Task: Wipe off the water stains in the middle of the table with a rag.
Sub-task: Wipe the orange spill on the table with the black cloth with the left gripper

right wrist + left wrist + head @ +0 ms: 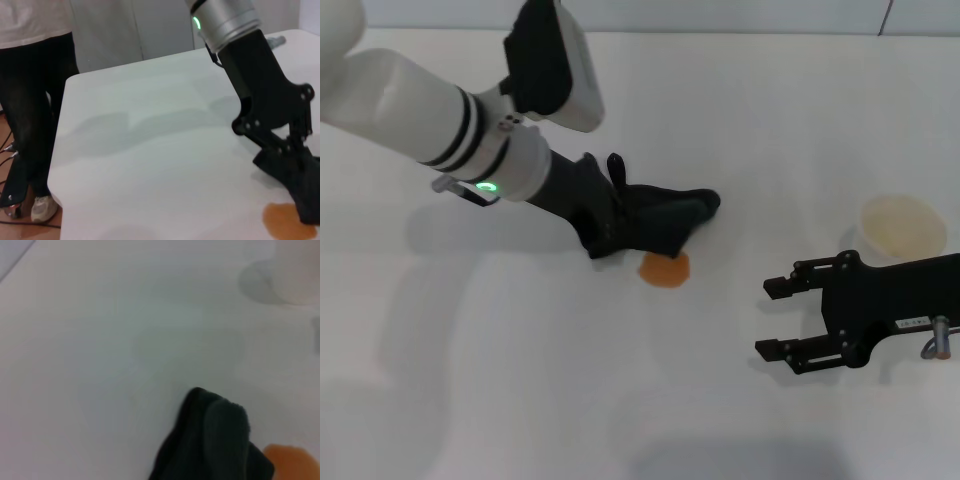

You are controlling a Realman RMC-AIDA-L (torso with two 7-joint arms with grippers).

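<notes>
The left gripper [620,225] is low over the middle of the table [520,380]. Its fingers are closed on a dark rag [665,222]. The rag lies bunched up on the white top and sticks out past the fingers, toward the right.

The water stains [665,268] are really one small orange blotch with a wavy edge. It sits on the table just in front of the rag, on the side near the robot. The rag touches its far edge and covers a little bit of it, but most of the blotch shows. From the left wrist, the rag [210,440] is dark and folded, with the orange blotch [295,462] right beside it. From the right wrist, the rag [295,180] hangs down from the left gripper [280,145] and its tip meets the blotch [282,222].

The right gripper [782,320] waits off to the right, well apart from the blotch. Its two fingers are spread wide and hold nothing. A pale round bowl [903,228] stands behind it, near the right edge of the table.

A person in dark trousers [35,100] stands beside the table.
</notes>
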